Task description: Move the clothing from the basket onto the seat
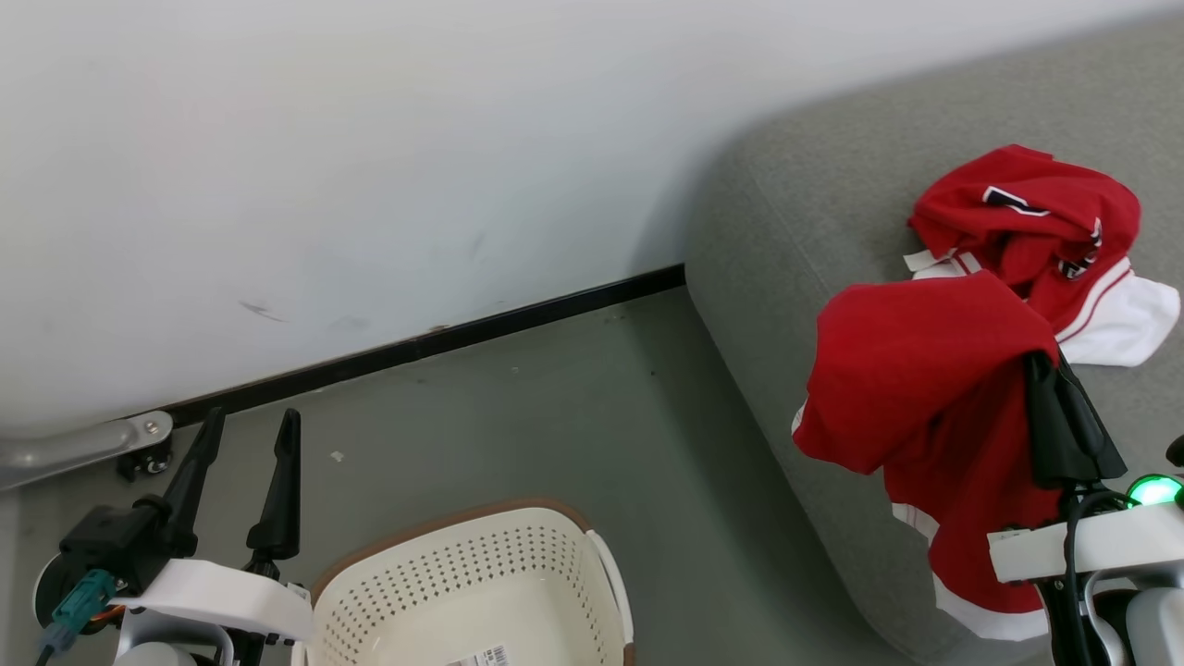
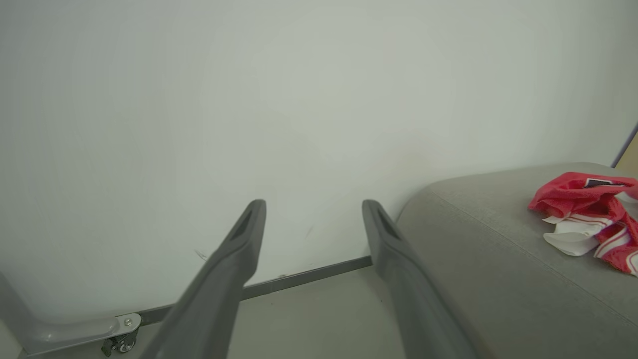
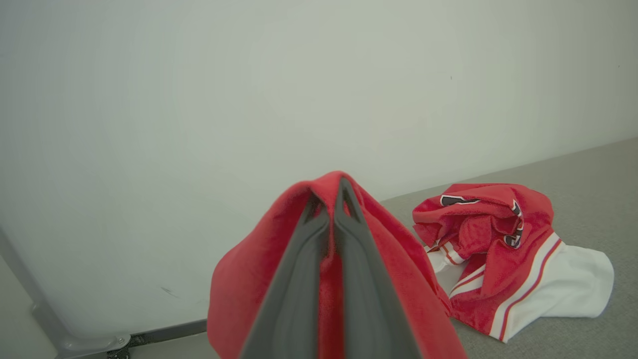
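Note:
A red garment with white trim hangs from my right gripper, which is shut on it above the near edge of the grey seat. In the right wrist view the cloth drapes over both fingers of the right gripper. A second red and white garment lies crumpled on the seat beyond it, also seen as a red jersey and as a heap. The cream basket stands on the floor, its visible floor showing only a paper label. My left gripper is open beside it, its fingers spread with nothing between them.
A pale wall with a dark baseboard runs behind the grey floor. A metal frame leg with a castor sits at the far left by the wall.

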